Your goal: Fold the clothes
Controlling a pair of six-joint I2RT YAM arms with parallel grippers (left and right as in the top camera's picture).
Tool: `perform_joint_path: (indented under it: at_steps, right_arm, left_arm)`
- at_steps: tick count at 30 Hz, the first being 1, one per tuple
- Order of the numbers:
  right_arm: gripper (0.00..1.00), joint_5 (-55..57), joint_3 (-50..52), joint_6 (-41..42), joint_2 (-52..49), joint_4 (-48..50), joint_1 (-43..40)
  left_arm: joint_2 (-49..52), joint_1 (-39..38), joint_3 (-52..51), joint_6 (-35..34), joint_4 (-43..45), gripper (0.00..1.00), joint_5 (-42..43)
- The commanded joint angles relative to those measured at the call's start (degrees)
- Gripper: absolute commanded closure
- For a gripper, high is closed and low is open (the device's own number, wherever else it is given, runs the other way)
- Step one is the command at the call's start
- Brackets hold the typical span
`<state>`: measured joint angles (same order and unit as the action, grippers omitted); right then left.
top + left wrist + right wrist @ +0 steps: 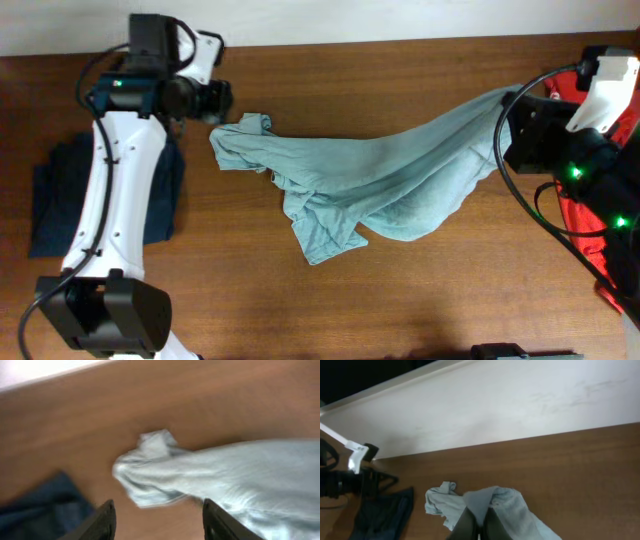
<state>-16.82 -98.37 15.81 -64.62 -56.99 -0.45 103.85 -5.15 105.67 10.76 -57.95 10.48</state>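
Observation:
A pale grey-blue T-shirt point(370, 175) lies stretched across the brown table, bunched at its left end and lifted at its right end. My right gripper point(512, 110) is shut on that raised right end; in the right wrist view the cloth point(445, 502) drapes over the closed fingers point(468, 525) of the gripper point(480, 527). My left gripper point(215, 100) hovers just left of the shirt's bunched left corner point(150, 447). In the left wrist view it point(159, 522) stands open, with the shirt's bunched corner in view just beyond its fingers.
A dark navy garment point(50, 200) lies at the left under my left arm, also in the left wrist view point(30, 510). A red shirt point(585, 215) sits at the right edge beneath my right arm. A white wall point(495, 405) borders the table's far side.

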Motion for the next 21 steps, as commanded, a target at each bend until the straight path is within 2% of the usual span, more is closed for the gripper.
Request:
perform_joint_path:
  at_steps: [1,6,11,13,17,21]
  right_arm:
    - [0.96,1.03,-1.29,-0.31,-0.31,-0.96,-0.33]
    - [0.96,1.11,-1.29,-0.33,-4.02,-2.12,-0.33]
    - [0.96,2.49,-1.29,0.0,-7.45,-1.44,-0.33]
    - [0.96,2.45,-1.29,2.12,-8.33,-0.59,-0.33]
    - [0.96,1.79,-1.29,4.68,-8.61,2.05,-0.33]
    - [0.96,-0.72,-1.38,7.37,-7.78,6.64,-0.33]
  left_arm:
    - [0.24,-4.2,1.09,0.57,-5.7,0.5,6.49]
    - [0.24,-13.31,0.96,2.29,-14.64,0.5,7.32]
    - [0.24,-21.14,-0.87,2.4,-16.87,0.5,6.62]
    - [0.24,-24.9,-3.74,2.29,-15.56,0.5,3.39]
    - [0.28,-32.37,-12.59,-2.45,-9.99,0.5,-7.32]
    - [0.28,-38.6,-21.05,-4.68,-1.22,0.51,-9.79]
